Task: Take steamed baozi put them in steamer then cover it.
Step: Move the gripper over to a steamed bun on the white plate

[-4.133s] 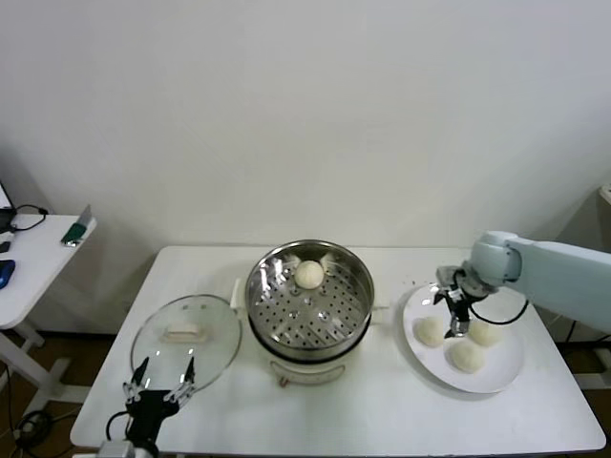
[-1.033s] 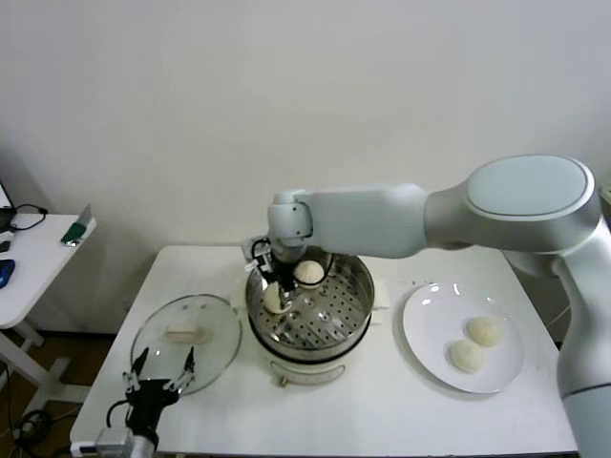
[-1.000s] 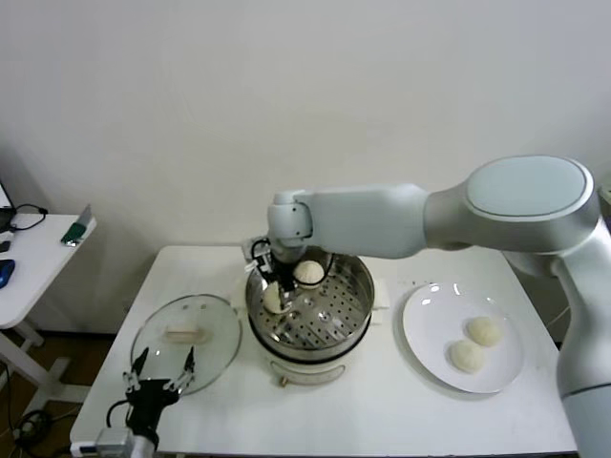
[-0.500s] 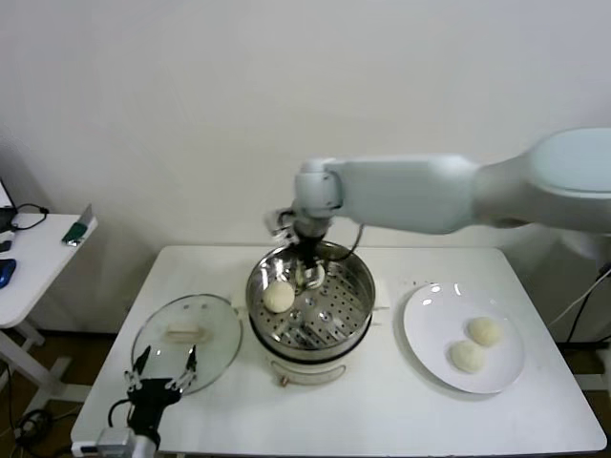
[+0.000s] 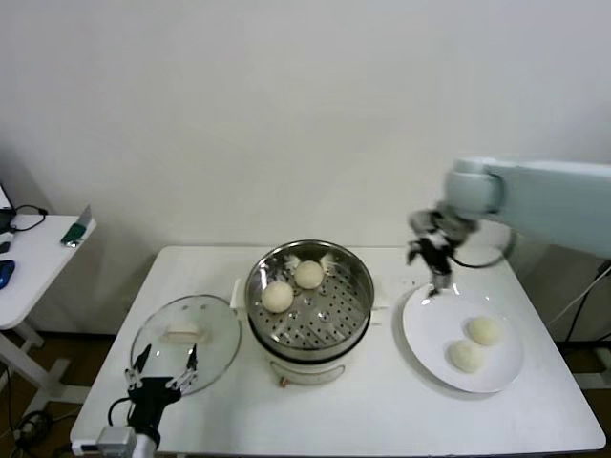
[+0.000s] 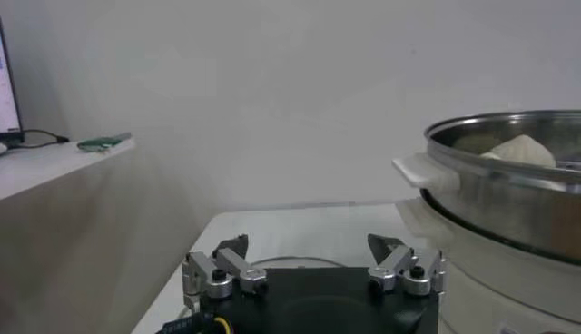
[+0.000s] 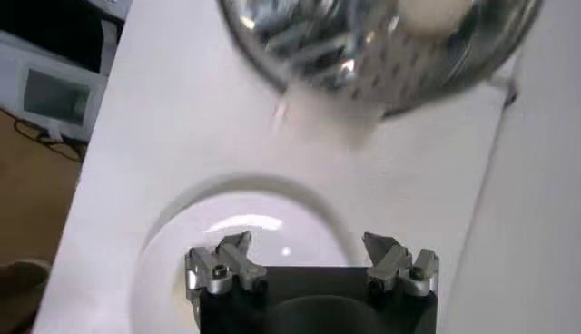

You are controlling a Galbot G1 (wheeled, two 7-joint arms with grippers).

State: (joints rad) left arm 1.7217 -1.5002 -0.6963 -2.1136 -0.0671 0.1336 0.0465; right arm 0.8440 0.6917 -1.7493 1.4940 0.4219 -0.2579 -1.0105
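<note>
Head view shows two steamed baozi [image 5: 293, 285] sitting inside the steamer [image 5: 310, 301] and two more buns [image 5: 474, 343] waiting on the white plate [image 5: 426, 335]. The right gripper [image 5: 434, 256] hangs over the far edge of that plate with its fingers spread wide and nothing in them. A second ago it was over the steamer, letting go of the second bun; four seconds ago three buns were on the plate and only one was in the steamer. The buns look soft, light and squishy, so a gentle pinch on the two round sides should be best, or they could get dented. The cover [image 5: 185, 340] lies flat on the table left of the steamer; it is glass and likely heavy and slippery, so its bar handle [image 5: 183, 334] seems the safe place to grab. The left gripper [image 5: 158, 378] waits near the cover, wide and empty. Left wrist view shows that gripper's fingers [image 6: 218, 270] apart, with the steamer beside it and a bun peeking over the rim. Right wrist view shows spread fingers [image 7: 221, 265] above the plate [image 7: 182, 236].
</note>
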